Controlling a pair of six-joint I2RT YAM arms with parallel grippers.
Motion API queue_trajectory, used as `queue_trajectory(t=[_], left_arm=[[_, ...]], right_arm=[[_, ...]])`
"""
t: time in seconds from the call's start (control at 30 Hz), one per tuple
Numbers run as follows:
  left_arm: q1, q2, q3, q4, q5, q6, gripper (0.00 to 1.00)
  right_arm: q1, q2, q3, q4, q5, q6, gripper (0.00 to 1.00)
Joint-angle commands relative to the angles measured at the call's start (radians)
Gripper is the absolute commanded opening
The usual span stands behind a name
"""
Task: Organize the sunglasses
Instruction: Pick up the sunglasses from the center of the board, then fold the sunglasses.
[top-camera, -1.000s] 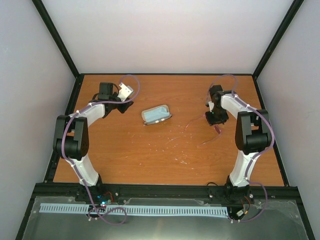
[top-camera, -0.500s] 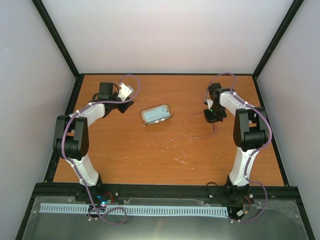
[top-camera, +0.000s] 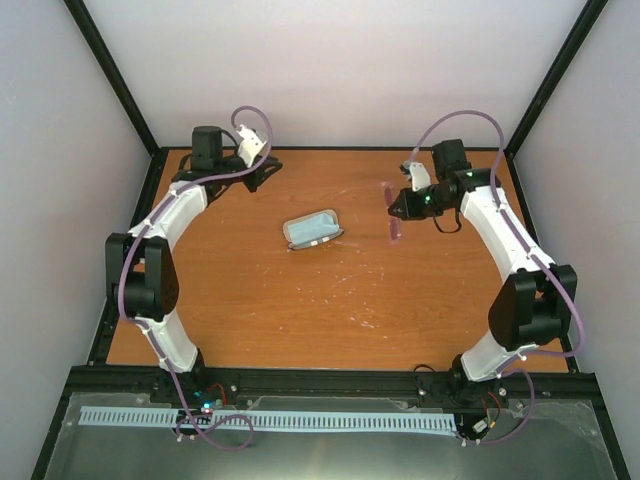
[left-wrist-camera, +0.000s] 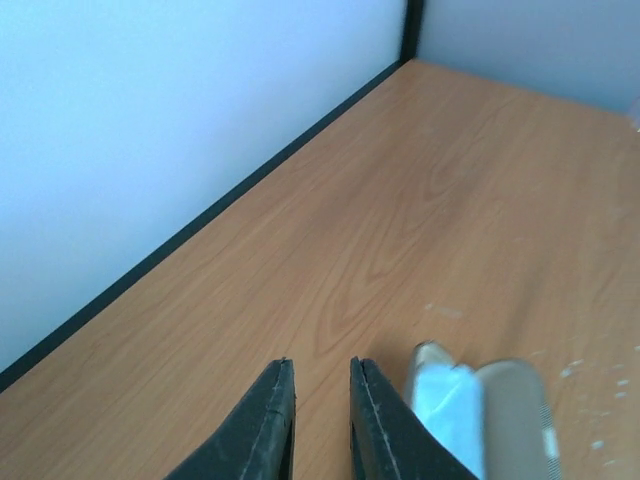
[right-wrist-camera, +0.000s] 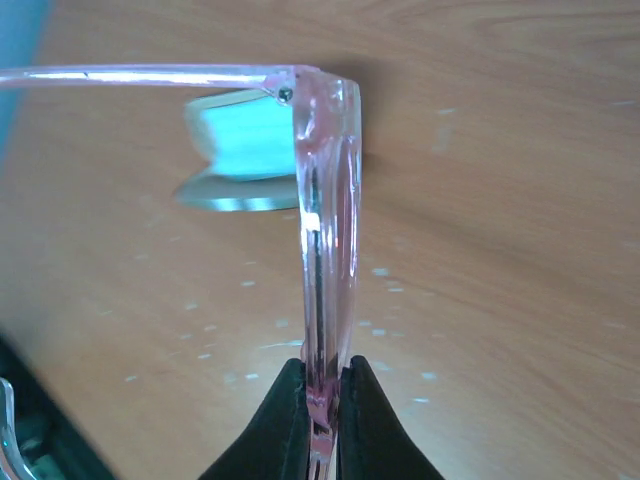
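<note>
Case (right-wrist-camera: 228, 200) lies open holding blue cloth (top-camera: 312, 228); right gripper (right-wrist-camera: 318, 378) pinches sunglasses (right-wrist-camera: 322, 220) frame.

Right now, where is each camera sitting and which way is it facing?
Top: above and behind the bases, looking down on the table; left arm and right arm show.
Left wrist: on the left arm, facing across the table toward the wall; left hand at the bottom.
Right wrist: on the right arm, facing down at the table; right hand pinching the sunglasses.
Shared: all three show the case.
</note>
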Motion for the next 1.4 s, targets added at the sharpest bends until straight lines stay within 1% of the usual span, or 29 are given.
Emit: queue_trajectory(t=[0.0,0.07,0.13,0.23,0.33,0.57,0.63,0.73,0.8,0.9,0.97,1.1,1.2,1.3,1.37], left_arm=[[-0.083,-0.031,0.058,0.033,0.157,-0.114,0.18],[-0.116,-0.033,0.063,0.086,0.171,-0.151,0.18],[-0.137,-0.029,0.07,0.14,0.194,-0.204,0.18],[-0.153,-0.023,0.086,0.203,0.228,-0.277,0.18],[-0.156,-0.029,0.071,0.264,0.279,-0.341,0.17],[-0.175,-0.063,0.006,0.322,0.337,-0.391,0.15],[-0.193,-0.071,-0.015,0.328,0.322,-0.379,0.15],[-0.235,-0.077,-0.017,0.29,0.291,-0.311,0.15],[-0.259,-0.08,-0.019,0.29,0.287,-0.31,0.15],[-0.265,-0.085,-0.044,0.335,0.311,-0.361,0.15],[-0.274,-0.087,-0.06,0.337,0.312,-0.356,0.15],[-0.285,-0.086,-0.097,0.332,0.298,-0.334,0.15],[-0.29,-0.084,-0.125,0.296,0.283,-0.289,0.14],[-0.29,-0.078,-0.148,0.294,0.275,-0.276,0.14],[-0.29,-0.075,-0.144,0.296,0.26,-0.278,0.14]], right_arm=[[0.049,-0.007,-0.081,0.103,-0.285,0.075,0.03],[0.058,-0.002,-0.082,0.143,-0.339,0.09,0.03],[0.091,0.01,-0.078,0.174,-0.388,0.102,0.03],[0.118,0.04,-0.059,0.195,-0.443,0.107,0.03],[0.136,0.059,-0.048,0.235,-0.484,0.123,0.03],[0.144,0.114,0.019,0.25,-0.521,0.114,0.03],[0.149,0.13,0.056,0.235,-0.512,0.108,0.03],[0.162,0.152,0.096,0.224,-0.489,0.105,0.03],[0.171,0.168,0.119,0.227,-0.481,0.111,0.03],[0.183,0.181,0.144,0.262,-0.481,0.139,0.03],[0.194,0.189,0.166,0.28,-0.486,0.153,0.03],[0.211,0.209,0.223,0.262,-0.496,0.153,0.03],[0.215,0.198,0.252,0.24,-0.524,0.154,0.03],[0.216,0.182,0.259,0.228,-0.568,0.158,0.03],[0.216,0.178,0.262,0.18,-0.552,0.129,0.03]])
